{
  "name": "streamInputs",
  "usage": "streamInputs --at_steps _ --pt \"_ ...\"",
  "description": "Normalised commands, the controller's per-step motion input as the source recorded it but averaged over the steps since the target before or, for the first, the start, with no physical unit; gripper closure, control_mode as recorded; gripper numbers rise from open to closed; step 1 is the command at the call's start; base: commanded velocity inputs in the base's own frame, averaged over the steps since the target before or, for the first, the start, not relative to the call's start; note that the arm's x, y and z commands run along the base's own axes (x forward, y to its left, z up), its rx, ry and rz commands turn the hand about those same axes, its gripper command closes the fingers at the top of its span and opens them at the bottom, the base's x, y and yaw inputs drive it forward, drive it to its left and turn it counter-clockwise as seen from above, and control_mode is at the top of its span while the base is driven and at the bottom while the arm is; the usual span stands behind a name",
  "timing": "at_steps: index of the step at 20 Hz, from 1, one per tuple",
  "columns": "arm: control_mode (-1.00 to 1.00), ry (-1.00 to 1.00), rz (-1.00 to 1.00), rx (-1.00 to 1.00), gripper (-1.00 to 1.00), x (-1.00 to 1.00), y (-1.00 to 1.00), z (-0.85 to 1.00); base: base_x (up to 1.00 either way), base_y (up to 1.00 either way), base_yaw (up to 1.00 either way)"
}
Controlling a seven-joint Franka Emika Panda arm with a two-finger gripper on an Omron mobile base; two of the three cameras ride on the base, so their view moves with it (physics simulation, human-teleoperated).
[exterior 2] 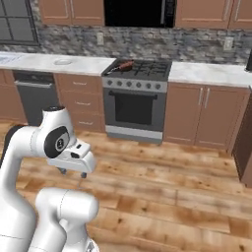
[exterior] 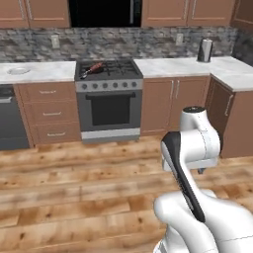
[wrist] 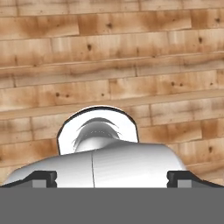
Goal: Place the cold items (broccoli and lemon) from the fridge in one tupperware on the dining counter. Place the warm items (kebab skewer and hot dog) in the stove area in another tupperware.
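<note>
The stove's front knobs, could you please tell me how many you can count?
6, in one row along the stove's control panel above the oven door, evenly spaced from left to right. None looks hidden, though they are small in both base views.

Kitchen wall with stove [exterior: 108, 94]
A dishwasher [exterior 2: 35, 96] stood left of it; a steel canister [exterior: 205, 50] sat on the marble worktop [exterior: 183, 66].

floor [exterior: 74, 197]: knotty tan wood planks | cabinets [exterior: 163, 104]: brown | backsplash [exterior: 148, 42]: mottled grey stone
</note>
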Motion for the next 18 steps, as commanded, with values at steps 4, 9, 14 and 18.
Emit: streamInputs --at_steps 4,9,14,18 --pt "1.0 0.0 0.0 0.0 -1.0 0.0 0.0 0.0 1.0 0.31 -0.04" --pt "1.0 0.0 0.0 0.0 -1.0 0.0 0.0 0.0 1.0 0.52 -0.07" --pt "1.0 0.0 0.0 0.0 -1.0 0.0 0.0 0.0 1.0 0.56 -0.09" --pt "1.0 0.0 0.0 0.0 -1.0 0.0 0.0 0.0 1.0 0.7 -0.14"
